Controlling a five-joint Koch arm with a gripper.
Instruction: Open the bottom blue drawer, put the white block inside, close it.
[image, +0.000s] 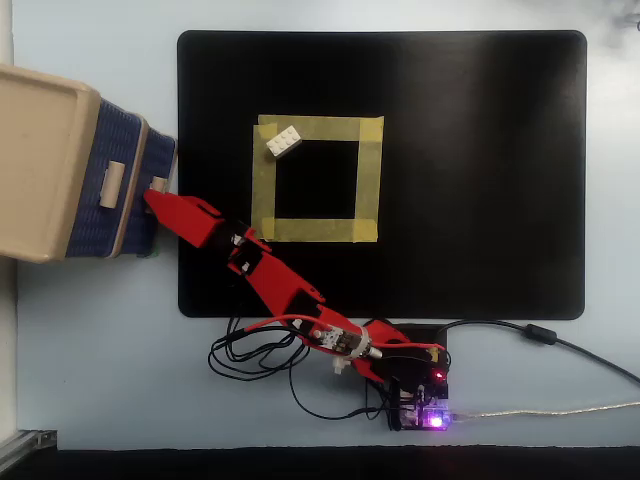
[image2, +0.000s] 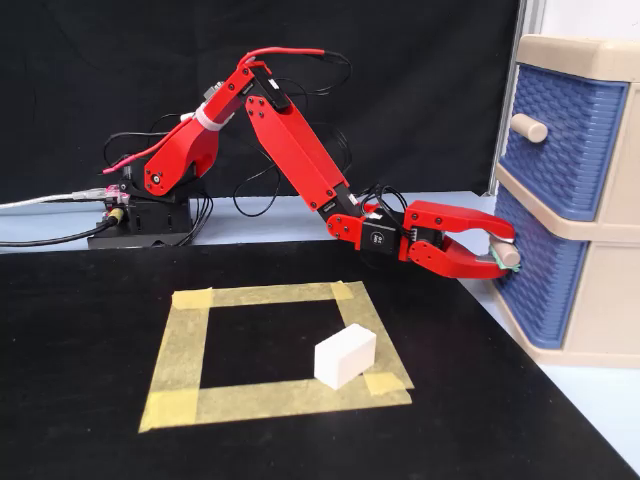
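Note:
The bottom blue drawer (image2: 533, 288) sits shut, lowest in the beige cabinet (image2: 578, 52) at the right of the fixed view. My red gripper (image2: 504, 251) has its two jaws closed above and below the drawer's small beige handle (image2: 511, 255). In the overhead view the gripper (image: 154, 194) meets that drawer (image: 160, 158) at the cabinet's right side. The white block (image2: 345, 355) lies on the near right corner of the yellow tape square (image2: 270, 295), apart from the gripper. From above, the block (image: 283, 140) is at the square's upper left corner.
A black mat (image: 480, 180) covers the table's middle. The upper blue drawer (image2: 570, 140) with its handle (image2: 528, 127) is shut above the gripper. The arm's base (image: 420, 385), board and loose cables (image: 255, 350) sit at the mat's lower edge in the overhead view.

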